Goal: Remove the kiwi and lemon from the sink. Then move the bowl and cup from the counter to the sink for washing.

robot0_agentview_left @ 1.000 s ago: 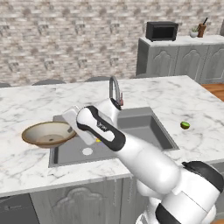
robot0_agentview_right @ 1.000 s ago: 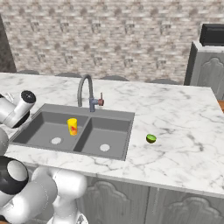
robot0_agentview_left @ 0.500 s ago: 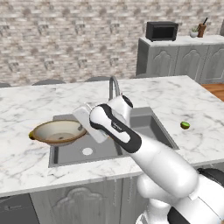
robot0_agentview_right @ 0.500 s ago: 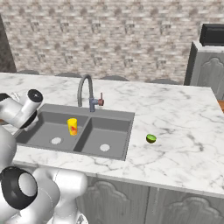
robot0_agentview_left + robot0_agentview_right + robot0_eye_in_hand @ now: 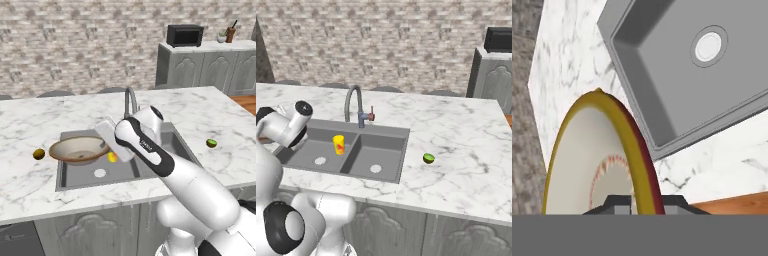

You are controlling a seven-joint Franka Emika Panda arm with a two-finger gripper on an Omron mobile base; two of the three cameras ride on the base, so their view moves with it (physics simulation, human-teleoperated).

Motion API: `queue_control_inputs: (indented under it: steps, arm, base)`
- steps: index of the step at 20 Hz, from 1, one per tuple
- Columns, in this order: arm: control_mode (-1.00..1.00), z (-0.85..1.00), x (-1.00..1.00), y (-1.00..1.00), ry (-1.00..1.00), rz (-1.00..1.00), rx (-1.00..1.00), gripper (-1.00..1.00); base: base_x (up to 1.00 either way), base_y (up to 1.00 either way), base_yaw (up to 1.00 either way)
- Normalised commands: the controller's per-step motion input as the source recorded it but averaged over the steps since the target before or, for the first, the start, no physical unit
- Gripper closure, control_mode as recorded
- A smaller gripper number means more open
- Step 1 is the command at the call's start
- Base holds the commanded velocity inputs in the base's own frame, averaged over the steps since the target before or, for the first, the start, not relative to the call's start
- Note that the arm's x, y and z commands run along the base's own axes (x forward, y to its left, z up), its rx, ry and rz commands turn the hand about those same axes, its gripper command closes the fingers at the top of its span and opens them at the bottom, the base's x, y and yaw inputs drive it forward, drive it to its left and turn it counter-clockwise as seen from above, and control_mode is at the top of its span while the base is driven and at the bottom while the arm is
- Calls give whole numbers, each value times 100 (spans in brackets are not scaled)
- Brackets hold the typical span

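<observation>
One round tan bowl (image 5: 80, 149) pinched by the pincer (image 5: 640, 204).

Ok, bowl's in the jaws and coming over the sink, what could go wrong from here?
1. The bowl is pinched only at its rim, one finger on each side in the hand view; such a narrow hold could slip or let it tilt.
2. The cup already stands in the left basin of the sink; lowering the wide bowl there could knock it over.
3. The bowl still overlaps the basin's left edge and might catch it.
</observation>
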Motion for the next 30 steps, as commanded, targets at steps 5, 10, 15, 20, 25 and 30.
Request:
queue_control_inputs:
  steps: [5, 10, 15, 20, 25, 30]
  arm:
    - [-100, 2, 0, -32, 12, 0, -9, 100]
    - [-100, 2, 0, -29, 10, 0, -8, 100]
    - [-100, 0, 0, -28, 7, 0, -10, 100]
    - [-100, 0, 0, -23, 1, 0, -14, 100]
    - [-100, 0, 0, -16, 0, 0, -15, 100]
    - [-100, 0, 0, -18, -3, 0, -12, 100]
  base:
    - [0, 0, 0]
    - [0, 0, 0]
    - [0, 0, 0]
    - [0, 0, 0]
    - [0, 0, 0]
    - [0, 0, 0]
